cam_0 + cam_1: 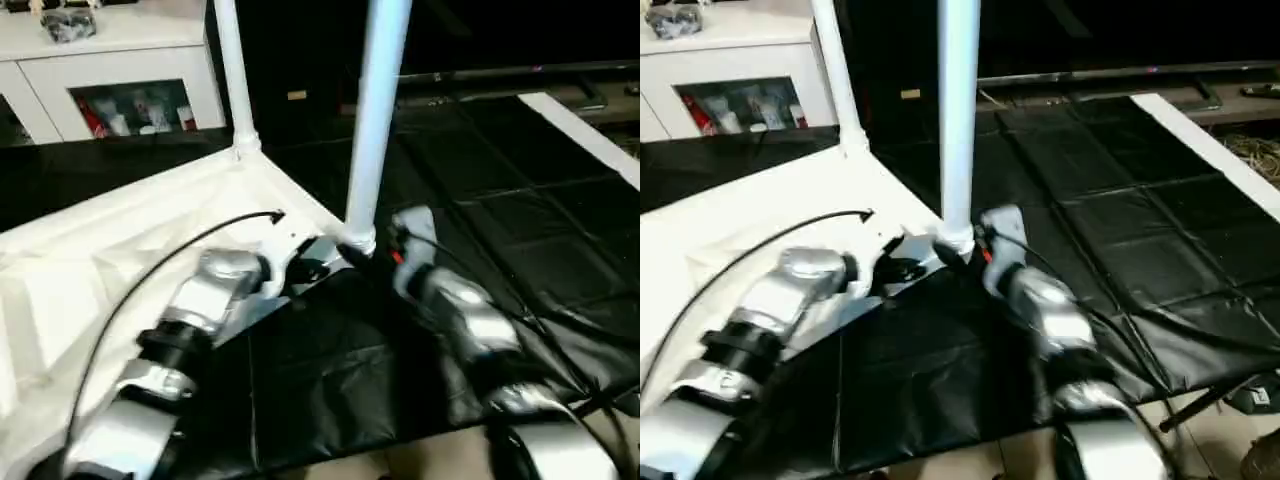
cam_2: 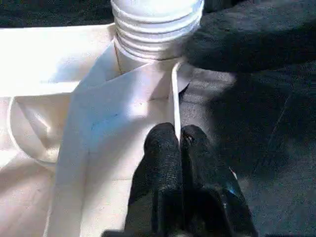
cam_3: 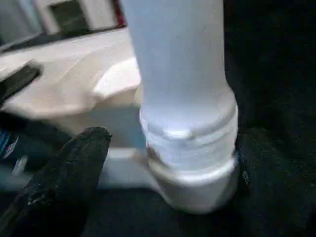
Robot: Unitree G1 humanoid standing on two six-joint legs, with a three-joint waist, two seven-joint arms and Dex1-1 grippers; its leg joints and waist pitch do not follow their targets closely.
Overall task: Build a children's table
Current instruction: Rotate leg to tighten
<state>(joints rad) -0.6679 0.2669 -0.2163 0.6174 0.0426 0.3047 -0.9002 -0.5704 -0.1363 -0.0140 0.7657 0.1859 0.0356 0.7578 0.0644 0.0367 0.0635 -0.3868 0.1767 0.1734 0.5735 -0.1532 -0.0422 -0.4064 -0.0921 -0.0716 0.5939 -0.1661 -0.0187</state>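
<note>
The children's table top lies upside down on a black mat, ribbed side up. Two white legs stand upright in its corner sockets: a far leg and a near leg. My left gripper is shut on the top's thin rim, just beside the near corner socket. My right gripper sits at the base of the near leg, open. One black finger stands clear of the threaded collar and the other is dark on the far side.
A white cabinet with glass doors stands at the back left. The black mat covers the work table to the right, with a white strip along its far right edge. A black cable arcs over my left forearm.
</note>
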